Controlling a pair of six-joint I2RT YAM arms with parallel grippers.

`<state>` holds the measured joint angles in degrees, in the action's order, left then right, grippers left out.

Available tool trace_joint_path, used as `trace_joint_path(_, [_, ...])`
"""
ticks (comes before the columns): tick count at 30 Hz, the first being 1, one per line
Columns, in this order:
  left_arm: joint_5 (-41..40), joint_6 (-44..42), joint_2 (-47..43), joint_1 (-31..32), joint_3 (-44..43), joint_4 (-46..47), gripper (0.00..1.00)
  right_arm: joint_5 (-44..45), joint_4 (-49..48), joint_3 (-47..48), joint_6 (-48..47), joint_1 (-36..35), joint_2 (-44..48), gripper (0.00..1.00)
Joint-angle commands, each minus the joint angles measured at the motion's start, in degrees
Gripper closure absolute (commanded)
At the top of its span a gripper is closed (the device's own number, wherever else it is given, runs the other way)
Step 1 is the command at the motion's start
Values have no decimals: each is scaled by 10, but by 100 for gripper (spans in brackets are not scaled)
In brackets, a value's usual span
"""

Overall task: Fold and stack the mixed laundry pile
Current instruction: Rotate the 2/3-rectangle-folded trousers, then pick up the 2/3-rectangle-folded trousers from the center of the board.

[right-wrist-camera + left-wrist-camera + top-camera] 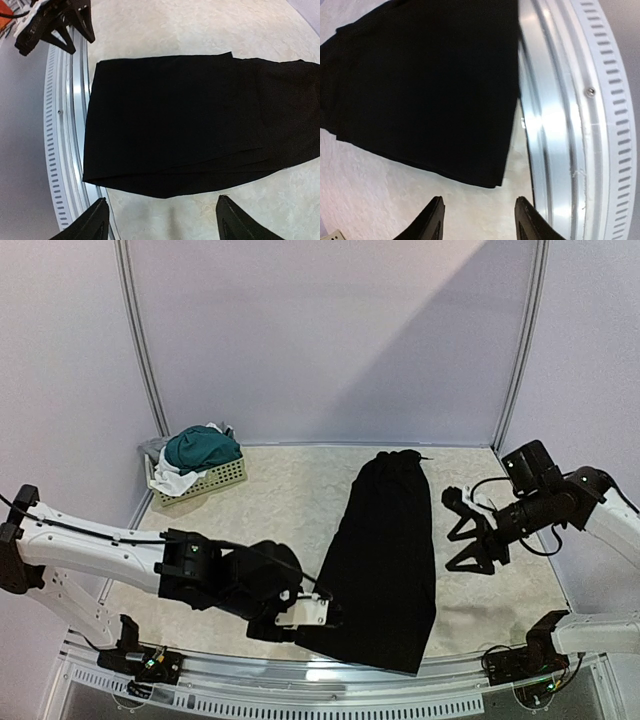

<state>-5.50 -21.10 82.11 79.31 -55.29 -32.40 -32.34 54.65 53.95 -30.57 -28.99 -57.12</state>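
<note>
At table [290,480] ctr, running far-to-near, black trousers [385,550] lie flat: soft, light, limp fabric, prob. sags when lifted, so pinch near-edge hem corners; L gripper [479,201] and R gripper [161,200] both spread, empty.

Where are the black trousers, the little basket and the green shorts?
trousers [385,560]: top view, middle of the cloth.
basket [222,478]: top view, its perforated front wall.
shorts [203,448]: top view, crown of the teal bundle in the basket.
</note>
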Motion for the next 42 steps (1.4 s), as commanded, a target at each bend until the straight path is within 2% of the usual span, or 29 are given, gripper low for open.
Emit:
trace_joint_path(1, [-33, -50, 7, 41, 18, 16, 52, 51, 2, -45, -68, -75, 13, 29])
trace_joint_path(6, [-47, -62, 45, 55, 36, 34, 51, 87, -15, -63, -83, -145, 3, 30])
trace_joint_path(9, [-85, -58, 75, 58, 42, 59, 51, 106, -38, -70, -87, -175, -7, 30])
trace_joint_path(13, [-136, -60, 118, 58, 43, 98, 55, 111, -69, -81, -86, -217, -23, 38])
trace_joint_path(20, [-129, -67, 172, 58, 41, 123, 58, 148, -84, -89, -105, -332, -63, 44])
trace_joint_path(23, [-141, -68, 183, 59, 43, 130, 63, 190, -96, -92, -119, -388, -77, 44])
trace_joint_path(29, [-125, -63, 184, 59, 44, 134, 86, 275, -172, -126, -142, -498, -121, 40])
trace_joint_path(33, [-93, -45, 177, 57, 44, 127, 100, 301, -214, -133, -143, -543, -161, 36])
trace_joint_path(38, [-83, -24, 170, 56, 51, 134, 100, 349, -226, -130, -128, -561, -203, 34])
trace_joint_path(42, [-87, -19, 165, 54, 54, 143, 100, 344, -209, -130, -114, -570, -212, 34])
